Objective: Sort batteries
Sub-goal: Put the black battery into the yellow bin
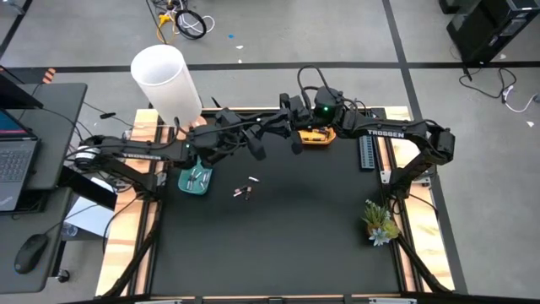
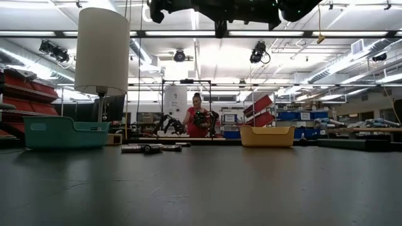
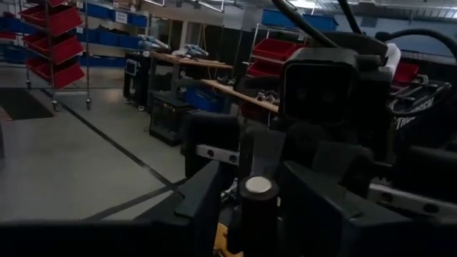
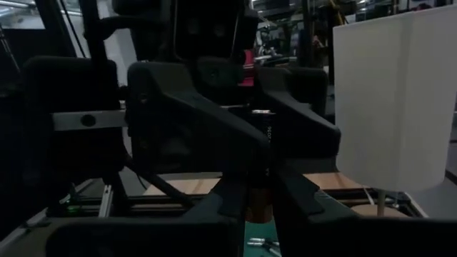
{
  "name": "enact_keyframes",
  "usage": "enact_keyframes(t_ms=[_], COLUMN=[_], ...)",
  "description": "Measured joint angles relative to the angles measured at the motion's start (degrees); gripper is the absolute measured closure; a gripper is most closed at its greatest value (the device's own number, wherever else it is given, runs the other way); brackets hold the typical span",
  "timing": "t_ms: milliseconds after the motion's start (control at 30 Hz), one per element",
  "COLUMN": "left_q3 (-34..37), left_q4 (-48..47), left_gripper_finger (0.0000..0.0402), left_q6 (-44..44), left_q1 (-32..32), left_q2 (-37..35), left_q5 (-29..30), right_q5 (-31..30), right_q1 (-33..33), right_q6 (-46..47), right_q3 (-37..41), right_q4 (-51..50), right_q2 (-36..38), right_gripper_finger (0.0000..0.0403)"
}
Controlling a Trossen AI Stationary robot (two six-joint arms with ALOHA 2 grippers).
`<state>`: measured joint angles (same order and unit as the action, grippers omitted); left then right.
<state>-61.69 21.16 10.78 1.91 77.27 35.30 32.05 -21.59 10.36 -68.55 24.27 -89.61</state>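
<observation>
Two dark arms of jointed, boxy segments are seen. The right arm [image 1: 396, 133] is marked with the word TROSSEN in white letters, and a green light [image 1: 323, 109] is lit near its wrist. Black cables [image 1: 310, 80] are looped over the wrist sections. The left arm [image 1: 135, 154] is matt black with pale lettering along its link. The fingers [image 4: 193, 121] are formed as thick, angular black wedges with flat inner faces.
</observation>
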Motion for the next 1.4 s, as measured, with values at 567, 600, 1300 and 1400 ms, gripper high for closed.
enact_keyframes(t_ms=[567, 600, 1300, 1400], left_q3=[-0.1, -0.1, 0.0, 0.0], left_q4=[1.9, 1.9, -16.0, -25.0], left_gripper_finger=[0.0348, 0.0348, 0.0348, 0.0348], left_q6=[-2.5, -2.8, 2.2, 8.1], left_q1=[0.3, 0.3, 0.3, 0.2], left_q2=[1.8, 1.8, -7.0, -9.2], left_q5=[1.9, 2.2, 7.1, 7.9], right_q5=[-2.6, -2.7, -4.6, -4.6], right_q1=[0.4, 0.4, 0.0, -0.1], right_q6=[-1.7, -1.9, -6.4, -7.0], right_q3=[0.1, 0.1, -0.1, -0.1], right_q4=[-0.1, -0.2, -8.0, -8.6], right_q2=[-0.1, -0.1, -0.1, -0.1], right_gripper_finger=[0.0332, 0.0325, 0.0235, 0.0235])
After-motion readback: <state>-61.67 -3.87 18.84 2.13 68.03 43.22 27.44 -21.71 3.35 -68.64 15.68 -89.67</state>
